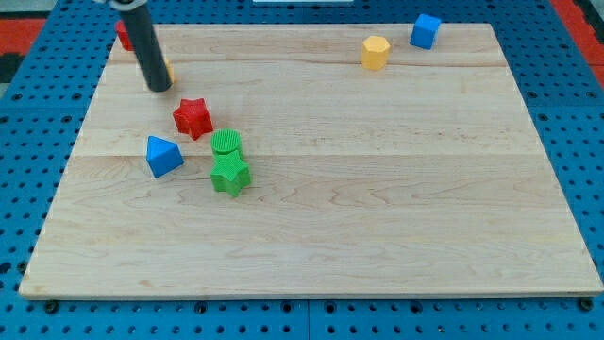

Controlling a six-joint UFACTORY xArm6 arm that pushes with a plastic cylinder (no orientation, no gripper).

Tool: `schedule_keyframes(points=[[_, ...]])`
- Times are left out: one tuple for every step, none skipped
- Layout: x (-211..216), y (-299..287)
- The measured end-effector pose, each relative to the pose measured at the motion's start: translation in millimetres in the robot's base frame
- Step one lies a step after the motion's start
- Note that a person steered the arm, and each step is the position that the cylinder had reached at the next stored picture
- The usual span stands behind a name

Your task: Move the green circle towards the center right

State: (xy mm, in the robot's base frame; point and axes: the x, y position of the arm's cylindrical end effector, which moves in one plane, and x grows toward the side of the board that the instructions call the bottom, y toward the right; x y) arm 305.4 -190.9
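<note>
We see a pale wooden board (377, 189), matt, its grain running left to right. At nine o'clock the green circle (226, 143) and green star (229, 175) show ribbed, plastic-looking tops. The red star (192, 117) and blue pyramid-like block (162, 156) look smooth. At eleven o'clock, our dark rod (146, 52) looks matt.
</note>
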Motion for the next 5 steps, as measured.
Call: schedule_keyframes(points=[[-25.9,1.7],[-7.2,30.7],[38.0,59.3],[86.1,85.4],[125.1,128.7]])
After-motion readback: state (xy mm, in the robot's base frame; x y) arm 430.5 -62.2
